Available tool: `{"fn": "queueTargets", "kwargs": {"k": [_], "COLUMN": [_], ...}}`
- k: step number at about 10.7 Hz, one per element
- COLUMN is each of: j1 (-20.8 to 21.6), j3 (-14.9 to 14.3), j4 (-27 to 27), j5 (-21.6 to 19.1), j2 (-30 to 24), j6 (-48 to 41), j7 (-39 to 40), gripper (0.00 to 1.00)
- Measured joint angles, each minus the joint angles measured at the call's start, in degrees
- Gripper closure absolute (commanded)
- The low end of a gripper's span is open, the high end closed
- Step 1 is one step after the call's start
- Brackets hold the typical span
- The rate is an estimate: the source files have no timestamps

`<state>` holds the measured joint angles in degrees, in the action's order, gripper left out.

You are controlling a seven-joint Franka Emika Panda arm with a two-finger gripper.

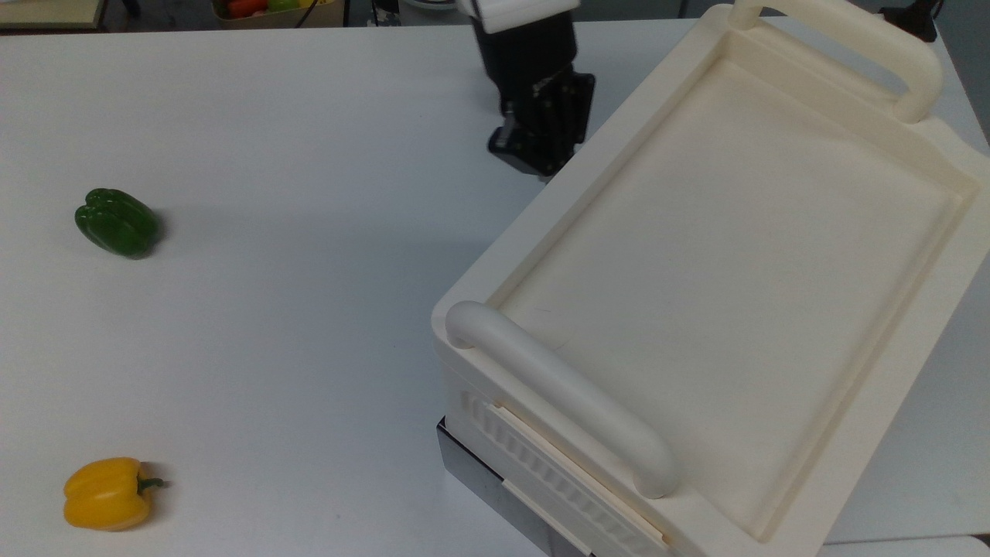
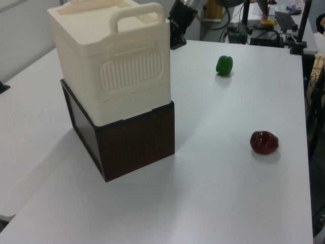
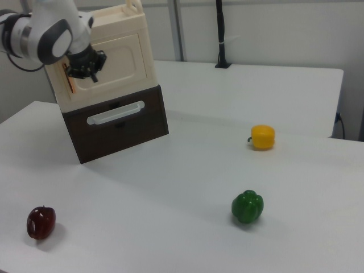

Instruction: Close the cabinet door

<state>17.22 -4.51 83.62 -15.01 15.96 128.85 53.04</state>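
The cabinet [image 1: 735, 232] is a big cream-white box with a tray-like top and two thick bar handles; it rests on a dark base [image 2: 134, 145]. In the right view its cabinet door [image 3: 122, 57] lies flat against the cabinet's front, with the copper-coloured handle [image 3: 71, 84] at the door's left edge. My gripper [image 3: 92, 74] is shut and presses on the door beside that handle. Seen from the top view, the gripper [image 1: 544, 164] sits tight against the cabinet's upper-left side. The left view has the gripper [image 2: 176, 41] just behind the cabinet's right edge.
A green pepper [image 1: 117, 222] and a yellow pepper [image 1: 107, 493] lie on the white table at the top view's left. A dark red apple [image 2: 264, 142] lies in the open at the left view's right. The dark base carries a white bar handle [image 3: 116, 112].
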Motion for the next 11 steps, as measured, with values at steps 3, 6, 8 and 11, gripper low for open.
{"fn": "queueTargets", "kwargs": {"k": [3,6,8,11], "j1": [2.9,3.1,3.1,0.7], "j3": [-0.4,-0.5,-0.5,-0.7], "j4": [0.1,0.4,0.6,0.3], "j5": [0.2,0.2,0.2,0.2], "j2": [0.1,0.2,0.2,-0.3], "j6": [0.0,0.0,-0.1,-6.9], "j7": [-2.5,-3.0,-3.0,-7.4], "gripper": [1.0,1.0,1.0,0.99]}}
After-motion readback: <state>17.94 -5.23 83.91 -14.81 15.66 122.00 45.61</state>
